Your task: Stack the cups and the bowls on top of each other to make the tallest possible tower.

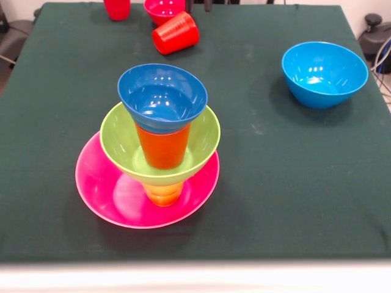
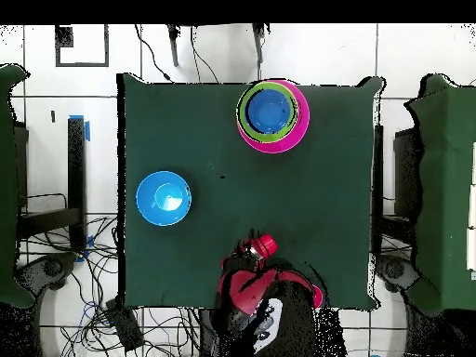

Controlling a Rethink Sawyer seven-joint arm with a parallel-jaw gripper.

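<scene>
The tower stands on the near left part of the green table in the front view. Its base is a wide pink bowl; a yellow cup stands upright in it, a lime green bowl sits on that cup, an orange cup stands inside the green bowl, and a small dark blue bowl rests on top, tilted a little toward the camera. A light blue bowl sits alone, upright, at the far right, well apart from the stack. At the far edge a red cup lies on its side, just beside a small red bowl, with another red cup standing to their left. The gripper shows only as dark tips at the top edge, above the red bowl; it is wide open, and it touches nothing visible
</scene>
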